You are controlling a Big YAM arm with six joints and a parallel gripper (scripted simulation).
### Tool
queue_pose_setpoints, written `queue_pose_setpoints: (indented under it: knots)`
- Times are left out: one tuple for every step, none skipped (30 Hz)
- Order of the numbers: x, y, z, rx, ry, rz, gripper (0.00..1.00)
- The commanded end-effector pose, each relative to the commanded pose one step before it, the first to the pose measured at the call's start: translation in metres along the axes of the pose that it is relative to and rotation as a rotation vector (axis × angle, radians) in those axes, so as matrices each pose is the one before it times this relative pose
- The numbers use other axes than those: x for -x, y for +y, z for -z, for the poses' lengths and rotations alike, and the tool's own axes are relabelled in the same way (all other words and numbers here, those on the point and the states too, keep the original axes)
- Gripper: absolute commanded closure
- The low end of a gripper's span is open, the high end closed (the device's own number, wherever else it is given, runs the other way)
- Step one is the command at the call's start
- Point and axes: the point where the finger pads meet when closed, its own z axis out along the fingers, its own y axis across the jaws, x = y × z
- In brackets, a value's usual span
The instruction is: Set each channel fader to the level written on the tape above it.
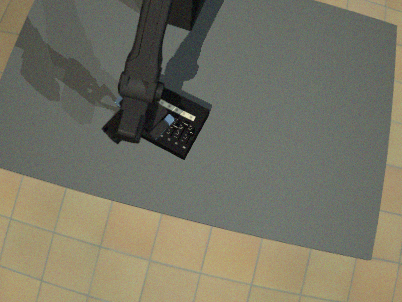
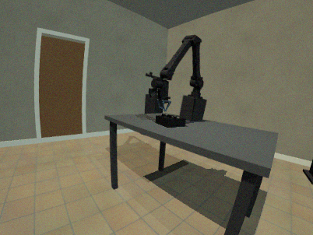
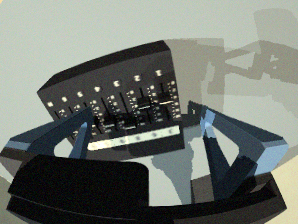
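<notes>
The black lighting desk (image 1: 176, 131) stands on the grey table; it also shows in the side view (image 2: 170, 121) and in the wrist view (image 3: 113, 99). A white tape strip (image 3: 133, 139) runs along its near edge in the wrist view, below a row of several faders (image 3: 133, 106). The written levels are too small to read. My gripper (image 3: 146, 112) (image 2: 164, 105) is open and empty, its blue-tipped fingers spread, one over the desk and the other out past its end, a little above it. In the overhead view the arm (image 1: 137, 85) hides the desk's left part.
The arm's base block (image 2: 192, 109) stands at the back of the table behind the desk. A second dark block (image 2: 152, 103) stands behind the gripper. The table edge lies well away from the desk on all sides.
</notes>
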Motion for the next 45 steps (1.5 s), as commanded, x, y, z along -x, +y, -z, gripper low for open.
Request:
queue_pose_setpoints:
  knots:
    - [0.02522,0.01088,0.02169,0.06288,-0.08175,0.24357,0.0]
    - [0.00009,0.00003,0.00003,0.00004,-0.00016,0.00003,1.0]
    - [0.00003,0.00001,0.00001,0.00001,-0.00006,0.00001,1.0]
    - [0.00001,0.0,0.00001,0.00001,-0.00003,0.0,1.0]
    - [-0.00095,-0.00022,0.00001,-0.00091,0.00392,-0.00064,1.0]
    - [-0.00077,-0.00018,0.0,-0.00073,0.00314,-0.00051,1.0]
    - [-0.00002,0.0,0.0,-0.00002,0.00008,-0.00001,1.0]
    - [-0.00014,0.00051,-0.00008,0.00005,0.00018,0.0012,1.0]
    - [-0.00064,0.00215,-0.00035,0.00019,0.00087,0.00502,1.0]
    - [-0.00039,0.00132,-0.00021,0.00012,0.00053,0.00309,1.0]
    - [-0.00008,0.00022,-0.00005,-0.00047,0.00002,0.00072,1.0]
    - [0.00003,-0.00011,0.0,-0.00062,-0.00015,0.0,1.0]
    - [0.00001,-0.00003,0.0,-0.00016,-0.00004,0.0,1.0]
    - [0.0,0.0,0.0,0.0,0.00001,0.00001,1.0]
    - [0.0,0.0,0.0,0.0,0.0,0.0,1.0]
    - [0.0,0.0,0.0,0.0,0.0,0.0,1.0]
    - [0.0,0.0,0.0,0.0,-0.00001,0.0,1.0]
    - [0.0,-0.00001,0.0,-0.00005,-0.00001,0.0,1.0]
    - [0.0,-0.00001,0.0,-0.00004,-0.00001,-0.00284,1.0]
    - [0.0,0.0,0.0,0.0,0.0,-0.0024,1.0]
    - [0.00001,-0.00001,0.0,-0.00008,-0.00002,-0.00041,1.0]
    - [0.0,-0.00001,0.0,-0.00004,-0.00001,0.0,1.0]
    - [0.0,0.0,0.0,0.0,0.0,0.0,1.0]
    - [0.0,0.0,0.0,0.0,0.0,0.0,1.0]
    - [0.0,0.0,0.0,0.0,0.0,0.0,1.0]
    - [0.0,0.0,0.0,0.0,0.0,0.0,1.0]
    - [0.0,0.0,0.0,0.0,0.0,0.0,1.0]
    - [0.0,0.0,0.0,0.0,0.0,0.0,1.0]
    - [0.0,0.0,0.0,0.0,0.0,0.0,1.0]
    - [0.0,0.0,0.0,0.0,0.0,0.0,1.0]
    - [0.0,0.0,0.0,0.0,0.0,0.0,1.0]
    - [0.0,0.0,0.0,0.0,0.0,0.0,1.0]
    - [0.0,0.0,0.0,0.0,0.0,0.0,1.0]
    - [0.0,0.0,0.0,0.0,0.0,0.0,1.0]
    - [0.0,0.0,0.0,0.0,0.0,0.0,1.0]
    - [0.0,0.0,0.0,0.0,-0.00001,0.0,1.0]
    - [0.00001,0.00001,-0.00001,0.00002,-0.00007,0.00001,1.0]
    - [0.00004,0.00002,-0.00002,0.00005,-0.00018,0.00004,1.0]
    - [0.00007,0.00004,-0.00005,0.00009,-0.00034,0.00007,1.0]
    - [0.00012,0.00007,-0.00007,0.00014,-0.00055,0.00011,1.0]
    - [0.00017,0.0001,-0.0001,0.0002,-0.00079,0.00015,1.0]
    - [0.00023,0.00013,-0.00014,0.00027,-0.00106,0.00021,1.0]
    - [0.00029,0.00016,-0.00018,0.00034,-0.00135,0.00026,1.0]
    - [0.00036,0.0002,-0.00022,0.00043,-0.00167,0.00033,1.0]
    - [0.00006,0.00015,-0.00026,0.00015,-0.00049,0.00014,1.0]
